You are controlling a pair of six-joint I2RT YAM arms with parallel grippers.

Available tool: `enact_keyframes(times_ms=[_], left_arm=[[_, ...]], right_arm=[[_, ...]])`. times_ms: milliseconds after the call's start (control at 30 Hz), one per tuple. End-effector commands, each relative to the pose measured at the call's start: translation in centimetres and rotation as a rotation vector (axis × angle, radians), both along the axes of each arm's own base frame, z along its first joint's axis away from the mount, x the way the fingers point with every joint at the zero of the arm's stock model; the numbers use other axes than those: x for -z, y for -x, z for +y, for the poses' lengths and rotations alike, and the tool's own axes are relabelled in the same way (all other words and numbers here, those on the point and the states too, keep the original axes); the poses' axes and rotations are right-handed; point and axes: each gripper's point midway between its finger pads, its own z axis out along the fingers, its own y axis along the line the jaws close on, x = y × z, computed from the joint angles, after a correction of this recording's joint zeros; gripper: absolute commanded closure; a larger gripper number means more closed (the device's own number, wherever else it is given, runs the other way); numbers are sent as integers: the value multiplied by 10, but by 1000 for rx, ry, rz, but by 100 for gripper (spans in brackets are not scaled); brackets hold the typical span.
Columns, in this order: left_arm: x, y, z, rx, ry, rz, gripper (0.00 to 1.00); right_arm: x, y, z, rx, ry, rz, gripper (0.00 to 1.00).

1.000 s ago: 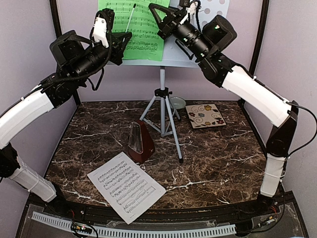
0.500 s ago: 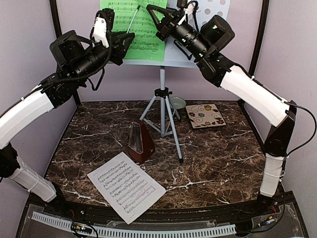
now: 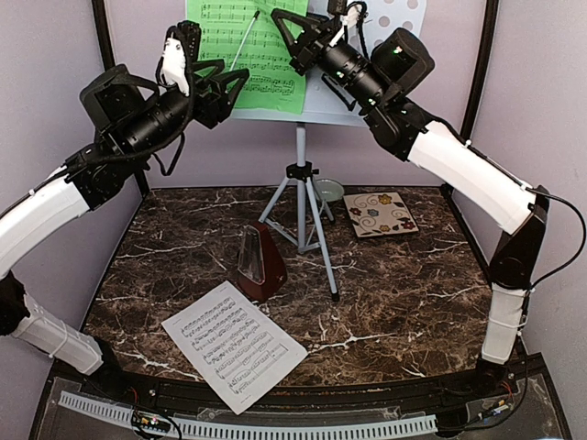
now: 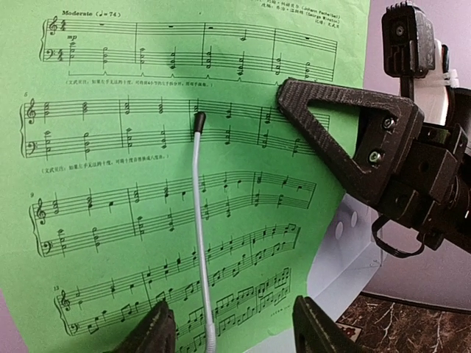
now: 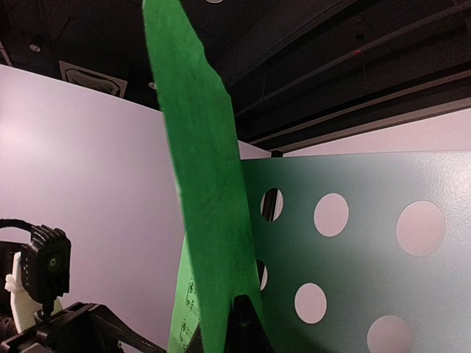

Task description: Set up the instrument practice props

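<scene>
one white music sheet (image 3: pixel 234 346) lies flat near the front edge of the dark marble table (image 3: pixel 413 293), well clear of both my arms. it's thin and limp, so i'd judge it wants lifting by an edge or corner rather than pressing from above. just behind it stands the metronome (image 3: pixel 260 264), upright with its clear cover on. it's a rigid little pyramid whose smooth sloping sides may slip, so i'd take it low, across two opposite faces. beyond that the pale tripod legs (image 3: pixel 320 240) carry the music-stand desk (image 5: pixel 360 265), a stiff perforated plate high on one post, which i'd guess can rock if pushed hard. the green music sheet (image 4: pixel 147 191) leans on that desk, with a thin wire page holder (image 4: pixel 197 220) lying across its face. it looks as floppy as the white one and would crease if pinched mid-page, so the margin is the place to hold it. my right gripper (image 3: pixel 280 20) is closed on its right-hand edge: one finger (image 4: pixel 324 140) presses the printed side, and my right wrist view shows the page edge-on running down into the pinch. my left gripper (image 4: pixel 232 334) hangs in front of the lower part of the page, jaws spread wide, holding nothing and touching nothing that i can see.
</scene>
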Motion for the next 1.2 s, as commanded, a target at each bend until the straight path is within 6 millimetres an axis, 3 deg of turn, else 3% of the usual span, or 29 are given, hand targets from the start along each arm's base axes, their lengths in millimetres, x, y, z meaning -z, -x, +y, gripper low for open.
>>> enact_keyframes(times_ms=[0, 333, 500, 633, 833, 1033, 1167], left_arm=[[-22, 23, 24, -2, 72, -42, 39], [-3, 24, 55, -102, 103, 56, 32], [33, 17, 62, -146, 92, 199, 30], [66, 14, 70, -187, 81, 314, 27], [133, 13, 82, -242, 33, 529, 24], [218, 15, 93, -267, 26, 782, 23], [285, 22, 96, -235, 50, 995, 24]], right_arm=[[-11, -3, -8, 22, -38, -21, 86], [-22, 6, -27, 67, -77, -33, 54], [-27, 11, -42, 101, -89, -24, 22], [-25, 11, -52, 136, -86, 2, 7], [-19, 13, -67, 187, -58, 52, 0], [-5, 22, -83, 199, 2, 131, 0], [27, 34, -79, 146, 137, 199, 0]])
